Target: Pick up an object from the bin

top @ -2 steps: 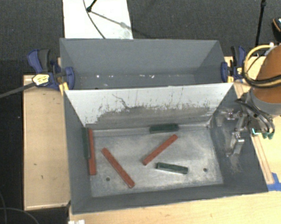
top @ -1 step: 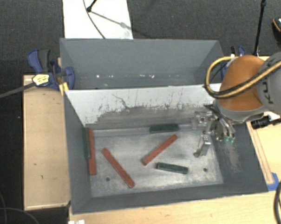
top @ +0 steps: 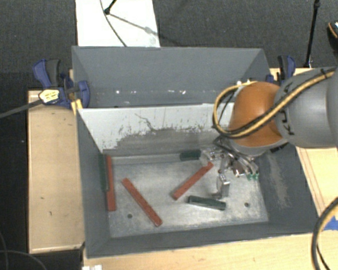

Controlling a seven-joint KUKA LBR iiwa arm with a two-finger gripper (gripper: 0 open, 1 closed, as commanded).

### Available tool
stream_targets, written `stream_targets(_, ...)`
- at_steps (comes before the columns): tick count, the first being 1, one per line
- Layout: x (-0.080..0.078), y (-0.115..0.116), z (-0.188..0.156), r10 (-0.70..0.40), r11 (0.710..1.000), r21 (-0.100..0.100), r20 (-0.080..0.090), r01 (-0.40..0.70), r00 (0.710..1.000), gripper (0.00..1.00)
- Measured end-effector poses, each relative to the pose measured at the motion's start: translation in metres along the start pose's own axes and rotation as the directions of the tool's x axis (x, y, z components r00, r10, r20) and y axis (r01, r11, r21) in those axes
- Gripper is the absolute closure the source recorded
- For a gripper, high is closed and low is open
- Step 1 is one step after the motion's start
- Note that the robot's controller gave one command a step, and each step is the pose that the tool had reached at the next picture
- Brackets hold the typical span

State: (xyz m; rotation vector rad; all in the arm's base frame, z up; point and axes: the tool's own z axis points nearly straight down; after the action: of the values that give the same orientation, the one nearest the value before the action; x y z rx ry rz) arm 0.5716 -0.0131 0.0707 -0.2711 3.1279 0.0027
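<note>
Front right of the bin (top: 178,218) floor: a dark green bar (top: 206,203), short, flat and straight, lying nearly level. The gripper (top: 222,186) hangs just above its right end; whether it is spread or closed cannot be told. Behind, a red stick (top: 191,181) slants leftward; a second green bar (top: 189,155) lies at the back wall.

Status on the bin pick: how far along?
Done: the arm is down in the bin, pincer low, right of centre. In hand: nothing visibly gripped; it hangs by the upper end of a slanted red stick, just above a dark green bar. Left: grasp and lift. The other sticks lie on the floor at left.
</note>
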Motion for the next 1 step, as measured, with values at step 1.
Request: stream_targets(1,0.0002,-0.0015,-0.0008,0.0,1.0,0.002,0.0,0.0,1.0,1.0)
